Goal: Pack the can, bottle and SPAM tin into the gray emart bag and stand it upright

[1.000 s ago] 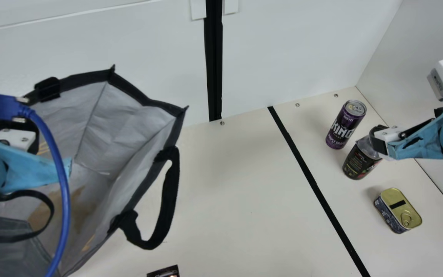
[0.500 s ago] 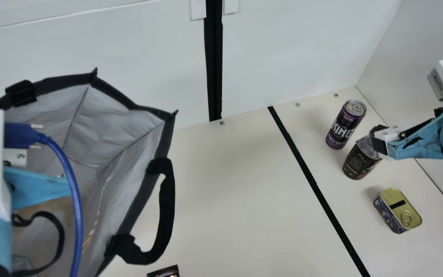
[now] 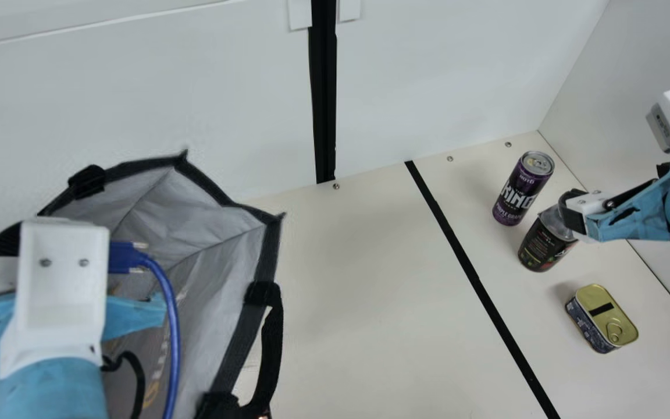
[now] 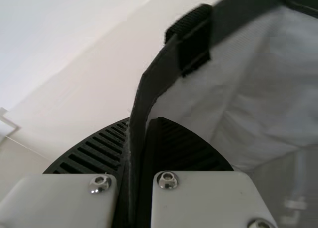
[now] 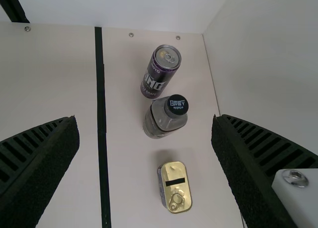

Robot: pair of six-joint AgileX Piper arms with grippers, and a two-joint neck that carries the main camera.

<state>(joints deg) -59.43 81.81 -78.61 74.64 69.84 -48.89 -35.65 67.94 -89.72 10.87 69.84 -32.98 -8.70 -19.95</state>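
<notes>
Main view, from left to right: the left gripper (image 3: 18, 231) is clamped shut on the rim of the bag (image 3: 233, 273), whose mouth gapes open. Past a black stripe (image 3: 474, 279) on the table (image 3: 358, 302), the can (image 3: 518, 189) stands upright, with the bottle (image 3: 544, 244) upright just in front of it. Over the bottle, the right gripper (image 3: 572, 212) is spread wide, holding nothing. The tin (image 3: 602, 317) lies flat, nearest the camera of the three.

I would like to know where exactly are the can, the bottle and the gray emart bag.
Can (image 3: 522, 189): main view, on its purple side wall.
Bottle (image 5: 167, 118): right wrist view, on its shoulder, below the black cap.
Gray emart bag (image 3: 269, 250): main view, on its black rim.
</notes>
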